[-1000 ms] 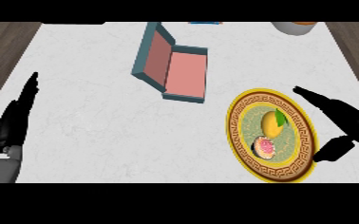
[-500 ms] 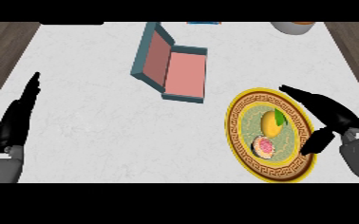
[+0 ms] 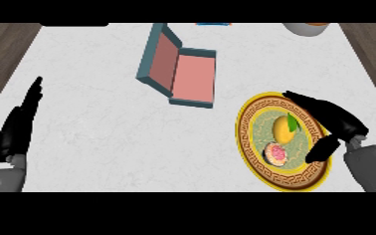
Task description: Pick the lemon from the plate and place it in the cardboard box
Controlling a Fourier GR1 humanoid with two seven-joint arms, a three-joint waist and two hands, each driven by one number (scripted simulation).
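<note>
Lemon [image 3: 283,128] — beside right hand [image 3: 346,125] fingers [image 3: 312,102]

Counter [image 3: 110,129] open between plate [image 3: 242,129], box [image 3: 195,77] — lid [image 3: 160,59] raised.

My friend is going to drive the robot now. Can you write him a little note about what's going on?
Left hand: open, resting at the view's left edge.
Right hand: open, holding nothing, over the right side of the plate, beside the lemon.
The lemon lies on the plate next to a pink cut fruit. The box lies open, up and left of the plate.
Done: nothing picked yet.
Left: grasp the lemon, carry it to the box, let go.
</note>
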